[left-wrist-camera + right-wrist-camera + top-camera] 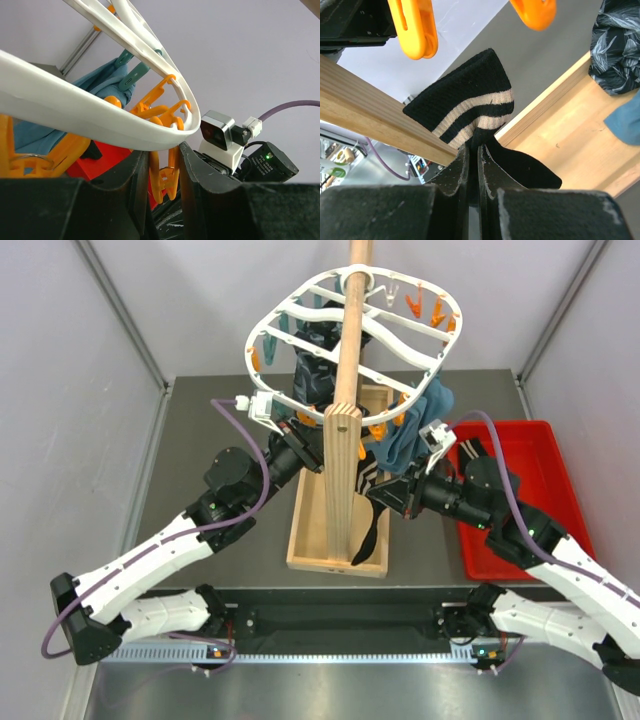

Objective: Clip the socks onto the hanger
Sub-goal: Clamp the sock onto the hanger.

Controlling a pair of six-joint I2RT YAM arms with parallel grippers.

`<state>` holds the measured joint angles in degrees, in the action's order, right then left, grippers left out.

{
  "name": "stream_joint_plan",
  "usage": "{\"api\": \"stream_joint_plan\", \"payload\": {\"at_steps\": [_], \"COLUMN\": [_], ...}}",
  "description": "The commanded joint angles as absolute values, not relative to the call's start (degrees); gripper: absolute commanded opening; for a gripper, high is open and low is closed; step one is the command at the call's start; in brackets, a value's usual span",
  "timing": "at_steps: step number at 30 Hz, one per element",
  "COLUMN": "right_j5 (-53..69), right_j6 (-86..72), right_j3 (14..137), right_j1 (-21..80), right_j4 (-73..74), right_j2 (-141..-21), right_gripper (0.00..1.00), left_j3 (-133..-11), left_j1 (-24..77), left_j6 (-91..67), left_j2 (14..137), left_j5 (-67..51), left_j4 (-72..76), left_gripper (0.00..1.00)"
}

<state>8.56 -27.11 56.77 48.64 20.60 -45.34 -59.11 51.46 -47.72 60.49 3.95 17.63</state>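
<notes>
The white oval hanger [300,300] hangs round the wooden pole, with orange and teal pins on its rim. My left gripper [310,445] is up under its near rim. In the left wrist view the hanger rim [100,120] crosses above my left gripper [164,150], whose fingers press on both sides of a hanging orange clothespin [165,180]. My right gripper [380,490] is shut on a black sock [368,540] with beige cuff stripes, which dangles over the wooden base. In the right wrist view the sock [470,107] rises from my right gripper [474,147] below two orange pins [415,27].
A wooden pole [345,360] stands in a tray-like wooden base [310,530] between the arms. A teal cloth [400,440] and dark patterned fabric [315,370] hang from the hanger. A red bin [520,490] sits at the right.
</notes>
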Motion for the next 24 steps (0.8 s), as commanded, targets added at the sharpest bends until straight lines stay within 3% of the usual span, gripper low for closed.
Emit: {"api": "stream_joint_plan", "payload": {"at_steps": [1, 24], "right_j5": [9.8, 11.1], "right_j6": [-28.2, -28.7], "right_j3": [60.2, 62.0], "right_j1": [49.5, 49.5], "right_j4": [16.7, 15.3], "right_j2": [-44.8, -46.4], "right_gripper": [0.0, 0.0], "left_j3": [-58.0, -57.1], "left_j1": [50.5, 50.7], "left_j6": [-47.0, -47.9], "left_j2": [61.3, 61.4], "left_j5": [8.4, 7.7], "left_j4": [16.9, 17.6], "left_gripper": [0.0, 0.0]}}
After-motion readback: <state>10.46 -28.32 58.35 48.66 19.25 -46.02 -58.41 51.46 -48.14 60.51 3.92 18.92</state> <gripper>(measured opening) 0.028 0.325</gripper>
